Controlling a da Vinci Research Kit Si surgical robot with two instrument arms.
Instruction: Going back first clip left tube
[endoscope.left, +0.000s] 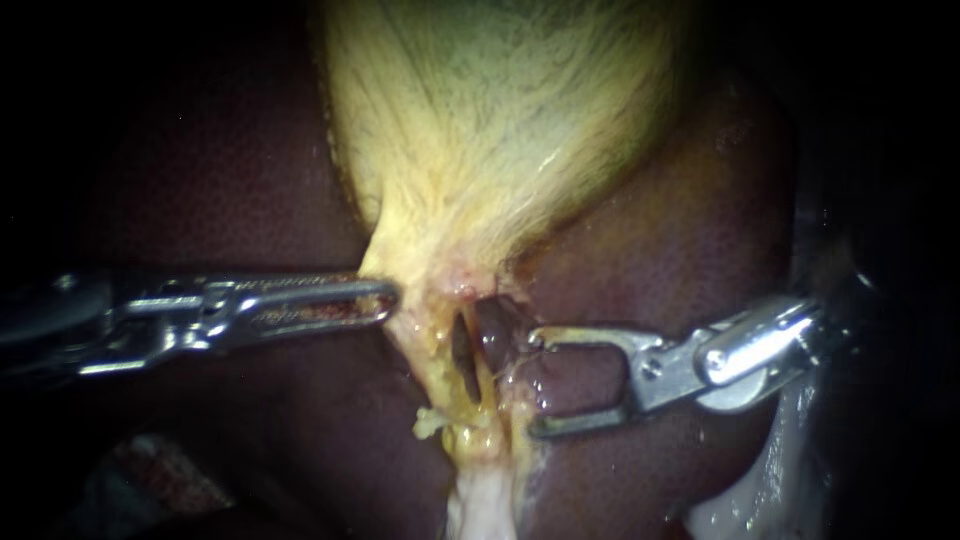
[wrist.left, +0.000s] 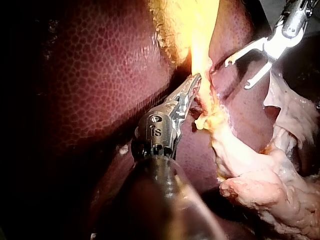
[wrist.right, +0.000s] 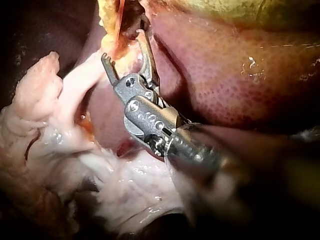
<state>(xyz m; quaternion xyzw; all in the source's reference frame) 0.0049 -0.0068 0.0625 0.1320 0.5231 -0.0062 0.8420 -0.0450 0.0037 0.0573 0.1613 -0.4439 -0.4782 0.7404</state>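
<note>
Right claw agape | half-hidden tube just ahead | left claw pinching gallbladder

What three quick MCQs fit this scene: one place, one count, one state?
1. Where is the left instrument's tip?
A) at the gallbladder's narrow lower end
B) between the right instrument's jaws
C) out of view

2. How many instruments show in the endoscope view?
A) one
B) two
C) three

3. The right instrument's jaws are:
A) open
B) shut
C) shut on a clip

Answers:
1 A: the tip touches the yellow tissue where the gallbladder tapers.
2 B: one shaft enters from each side.
3 A: a wide gap shows between the jaws and nothing is gripped.
</note>
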